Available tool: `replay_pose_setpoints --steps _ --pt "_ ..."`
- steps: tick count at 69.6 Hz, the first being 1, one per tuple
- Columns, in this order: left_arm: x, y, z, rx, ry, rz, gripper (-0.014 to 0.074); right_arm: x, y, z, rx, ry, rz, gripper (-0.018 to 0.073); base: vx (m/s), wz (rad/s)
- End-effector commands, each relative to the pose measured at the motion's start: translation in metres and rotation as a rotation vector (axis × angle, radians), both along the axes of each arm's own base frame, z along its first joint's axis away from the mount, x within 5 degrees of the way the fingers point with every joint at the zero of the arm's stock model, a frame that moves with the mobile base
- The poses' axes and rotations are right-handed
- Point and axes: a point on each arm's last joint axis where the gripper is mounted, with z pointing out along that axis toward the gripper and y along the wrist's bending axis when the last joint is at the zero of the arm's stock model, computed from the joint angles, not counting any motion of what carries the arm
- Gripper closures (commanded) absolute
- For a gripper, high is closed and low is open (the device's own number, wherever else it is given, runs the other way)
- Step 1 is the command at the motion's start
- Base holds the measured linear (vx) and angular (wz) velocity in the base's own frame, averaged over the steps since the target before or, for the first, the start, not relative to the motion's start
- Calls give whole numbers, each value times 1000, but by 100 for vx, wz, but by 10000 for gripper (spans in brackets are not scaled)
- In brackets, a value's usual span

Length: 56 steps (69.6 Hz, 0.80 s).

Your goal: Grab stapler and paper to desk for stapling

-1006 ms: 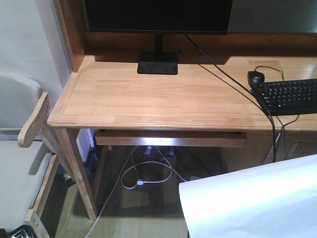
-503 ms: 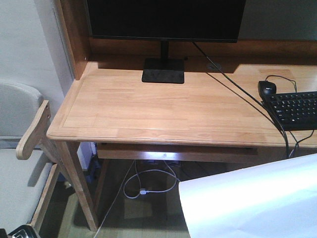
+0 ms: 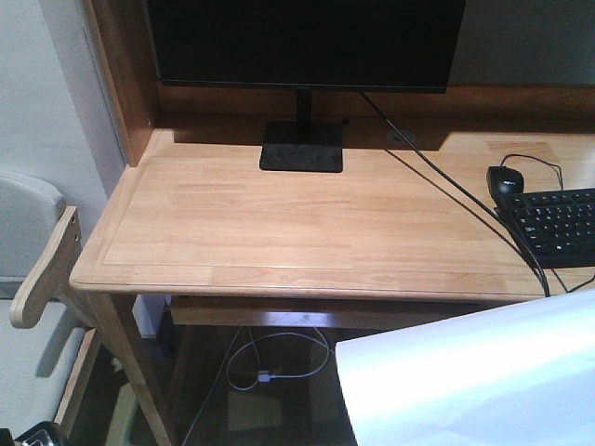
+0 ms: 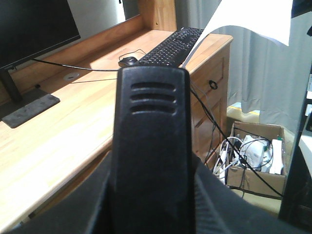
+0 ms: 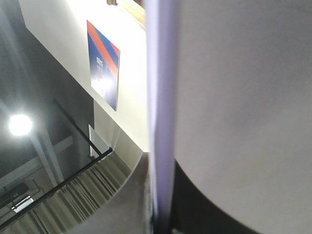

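The desk (image 3: 232, 223) has a rounded front-left corner and a raised rim along its front and left edges. A wooden back panel rises behind it. The open room on top is the broad stretch of bare wood between the front rim and the monitor stand (image 3: 300, 158). On the right this stretch ends at a black cable (image 3: 446, 190) that runs diagonally from the back to the front edge. The mouse (image 3: 505, 179) and the keyboard (image 3: 562, 228) lie just beyond the cable. The monitor (image 3: 307, 42) hangs over the back of the top. A chair (image 3: 42, 269) with a wooden armrest stands close to the left corner.

The paper (image 3: 474, 381) is held in the air in front of the desk's right part. In the front view its upper edge overlaps the front rim. The right claw (image 5: 158, 214) is clenched on the sheets, which its wrist view shows edge-on. The left claw (image 4: 153, 195) grips the stapler (image 4: 151, 122) upright between its dark fingers, in the air beside the desk's front edge.

Under the desk a white cord (image 3: 270, 367) loops on the floor. By the desk's right end a cardboard box (image 4: 256, 161) holds cords, with pale curtains behind it.
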Motion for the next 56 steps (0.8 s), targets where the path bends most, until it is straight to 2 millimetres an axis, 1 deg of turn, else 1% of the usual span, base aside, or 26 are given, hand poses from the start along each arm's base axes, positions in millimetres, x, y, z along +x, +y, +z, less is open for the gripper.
replay_pose_setpoints --steps 1,56 --pt "1 1 18 -110 -73 23 603 -2 1 2 6 -37 13 569 10 -2" --pt "1 1 18 -110 -73 23 603 -2 1 2 6 -37 13 569 8 -1"
